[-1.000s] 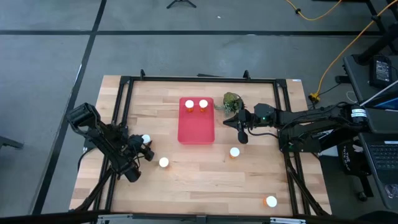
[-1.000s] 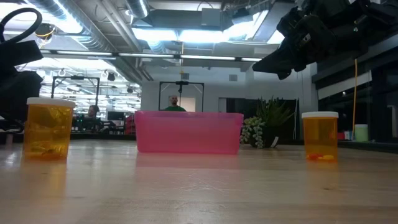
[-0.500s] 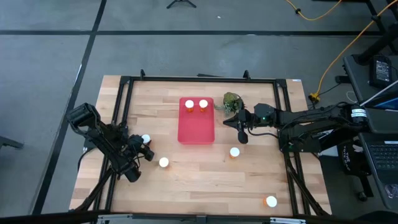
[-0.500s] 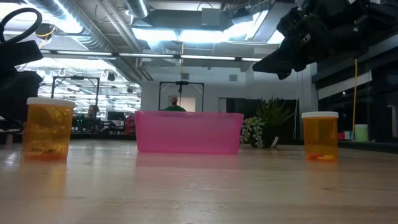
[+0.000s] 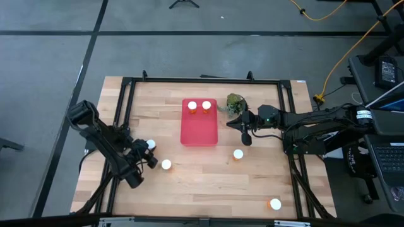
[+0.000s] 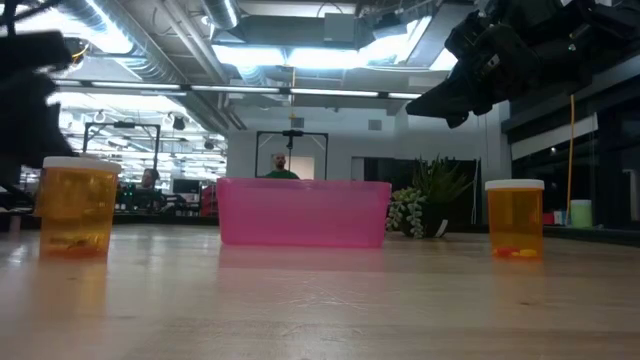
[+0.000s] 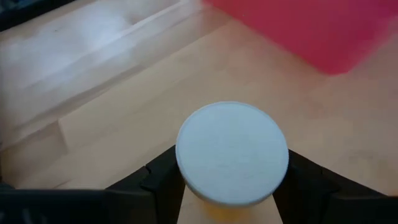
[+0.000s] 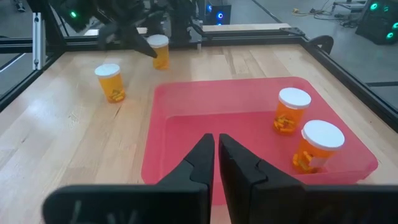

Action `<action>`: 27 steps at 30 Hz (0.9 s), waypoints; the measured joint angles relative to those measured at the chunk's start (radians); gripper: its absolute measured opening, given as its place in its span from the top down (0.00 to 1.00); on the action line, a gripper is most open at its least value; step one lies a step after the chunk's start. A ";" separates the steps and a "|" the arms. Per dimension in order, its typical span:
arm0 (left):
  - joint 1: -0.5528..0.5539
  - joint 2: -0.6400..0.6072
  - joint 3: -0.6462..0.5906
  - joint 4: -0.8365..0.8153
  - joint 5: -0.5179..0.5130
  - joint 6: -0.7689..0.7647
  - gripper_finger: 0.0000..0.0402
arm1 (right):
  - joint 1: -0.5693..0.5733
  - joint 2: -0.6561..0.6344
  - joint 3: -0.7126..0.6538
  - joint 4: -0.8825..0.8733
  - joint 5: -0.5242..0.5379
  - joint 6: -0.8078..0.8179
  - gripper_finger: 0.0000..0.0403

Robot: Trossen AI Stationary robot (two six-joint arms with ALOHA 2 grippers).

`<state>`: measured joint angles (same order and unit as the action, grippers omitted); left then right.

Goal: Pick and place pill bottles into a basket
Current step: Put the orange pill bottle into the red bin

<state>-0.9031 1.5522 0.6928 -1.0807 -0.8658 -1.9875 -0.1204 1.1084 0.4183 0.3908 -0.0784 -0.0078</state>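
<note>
Where left tool (image 5: 150,153) grips, pill bottle (image 7: 232,154) upright

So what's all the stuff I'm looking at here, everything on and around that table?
pill bottles: six, orange with white caps; two in the basket, one between the left gripper's fingers, three loose on the table
basket: one, red-pink, table centre
plant: one, green, beside the basket
table: one, light wood
person: one, far background
left gripper: dark, shut on a bottle
right gripper: dark, fingers together, right of the basket
</note>
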 joint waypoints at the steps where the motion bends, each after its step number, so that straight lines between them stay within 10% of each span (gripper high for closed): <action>1: 0.000 -0.015 0.010 -0.010 -0.006 0.019 0.51 | 0.000 0.000 0.000 0.000 0.000 0.000 0.93; 27: 0.251 -0.501 0.200 0.124 -0.133 1.038 0.51 | 0.000 0.000 0.000 0.002 0.000 0.002 0.93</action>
<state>-0.6518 1.0509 0.8932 -0.9567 -0.9989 -0.9498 -0.1200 1.1084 0.4183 0.3927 -0.0788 -0.0062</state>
